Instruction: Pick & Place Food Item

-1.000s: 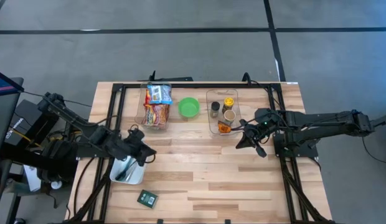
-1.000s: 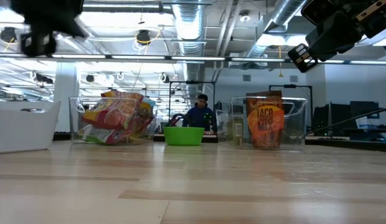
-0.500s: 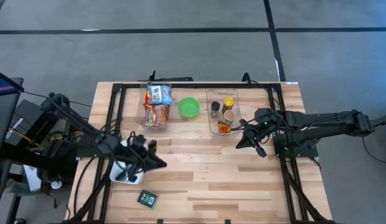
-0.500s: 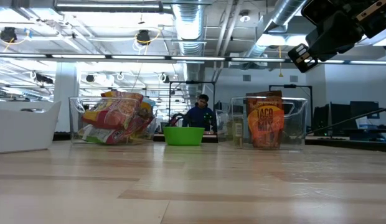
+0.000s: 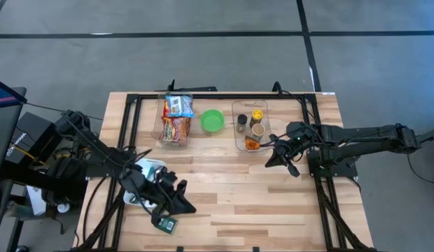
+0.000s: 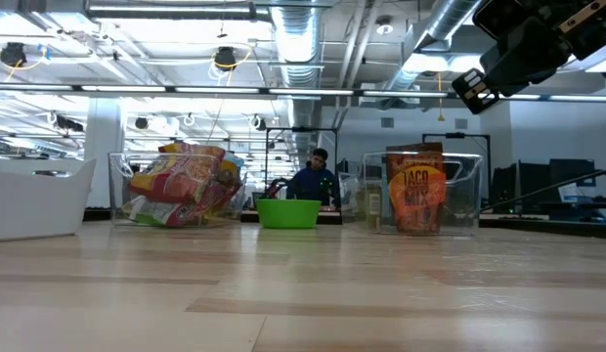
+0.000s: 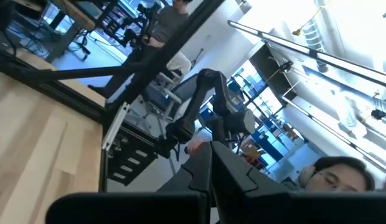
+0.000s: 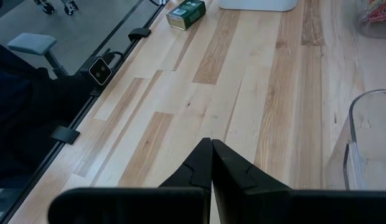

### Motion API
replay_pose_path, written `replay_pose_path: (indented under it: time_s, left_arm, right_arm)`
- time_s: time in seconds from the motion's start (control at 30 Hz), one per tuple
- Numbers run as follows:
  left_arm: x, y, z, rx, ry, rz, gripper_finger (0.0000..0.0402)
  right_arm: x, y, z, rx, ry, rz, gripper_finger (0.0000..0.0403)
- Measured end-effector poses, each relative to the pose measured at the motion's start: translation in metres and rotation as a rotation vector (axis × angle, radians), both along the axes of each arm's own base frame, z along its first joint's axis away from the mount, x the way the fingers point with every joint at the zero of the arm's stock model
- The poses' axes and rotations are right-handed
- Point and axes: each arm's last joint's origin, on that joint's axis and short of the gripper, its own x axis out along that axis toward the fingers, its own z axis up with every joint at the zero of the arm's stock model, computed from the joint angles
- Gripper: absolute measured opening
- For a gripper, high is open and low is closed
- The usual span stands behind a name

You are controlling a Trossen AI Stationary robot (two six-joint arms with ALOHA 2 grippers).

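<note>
A small dark green box (image 5: 165, 224) lies flat on the table near its near edge; it also shows in the right wrist view (image 8: 185, 14). My left gripper (image 5: 188, 206) is shut and empty, above the table just right of the box; its wrist view (image 7: 211, 152) looks out over the table's edge into the room. My right gripper (image 5: 270, 162) is shut and empty, held above the table at the right, beside a clear bin (image 5: 250, 126); it shows in its wrist view (image 8: 211, 144) and at the top right of the low view (image 6: 476, 91).
A white tub (image 5: 144, 190) stands at the near left. At the far side stand a clear bin of snack bags (image 5: 176, 119), a green bowl (image 5: 213, 121) and the clear bin with jars and a taco mix packet (image 6: 416, 196). A person shows behind the bowl (image 6: 313, 176).
My left gripper has gone from above the white tub toward the table's near edge and to the right, ending beside the green box; it has left the low view. It stays shut.
</note>
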Motion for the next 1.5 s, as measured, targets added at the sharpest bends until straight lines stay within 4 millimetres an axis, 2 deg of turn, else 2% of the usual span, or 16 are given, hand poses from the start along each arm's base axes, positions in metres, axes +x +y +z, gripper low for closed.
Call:
replay_pose_path:
  time_s: [0.23,0.53,0.9,1.17,1.3,1.5]
  left_arm:
    - [0.009,-0.018,0.006,0.117,0.026,-0.02,0.0]
    - [0.014,-0.022,0.017,0.39,0.109,-0.009,0.0]
    - [0.016,-0.022,0.0,0.649,0.203,0.007,0.0]
    - [0.024,-0.029,-0.017,0.692,0.236,-0.003,0.0]
    - [0.025,-0.029,-0.019,0.694,0.239,-0.004,0.0]
    - [0.025,-0.029,-0.019,0.692,0.238,-0.002,0.0]
  right_arm:
    - [0.0,0.0,0.0,0.0,0.0,0.0,0.0]
    - [0.0,0.0,0.0,-0.009,-0.004,0.006,0.0]
    - [0.0,0.0,0.0,-0.042,-0.022,0.028,0.0]
    - [0.004,0.0,0.007,-0.084,-0.137,0.071,0.0]
    - [0.004,0.002,0.012,-0.062,-0.187,0.14,0.0]
    - [0.002,0.002,0.009,-0.039,-0.154,0.156,0.0]
